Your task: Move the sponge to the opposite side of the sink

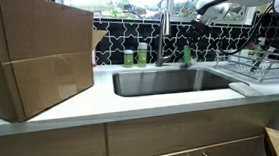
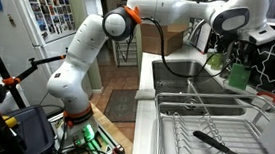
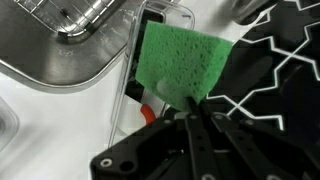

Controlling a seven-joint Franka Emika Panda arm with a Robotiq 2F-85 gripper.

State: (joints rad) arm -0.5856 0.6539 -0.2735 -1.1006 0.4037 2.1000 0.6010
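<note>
- Upper left, wrist view: rack [image 3: 80, 25].
- Centre: sponge [image 3: 185, 60] appears lifted; the gripper [image 3: 192, 102] pinches its lower edge with fingers set narrow.
- Pickup looks done; carrying across the sink [image 1: 170, 82] and release are left.

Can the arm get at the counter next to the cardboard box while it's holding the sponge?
Probably yes. The gripper holds the sponge near the rack. The sink between is open, and the counter by the box looks free. The faucet and soap bottles stand nearby.
</note>
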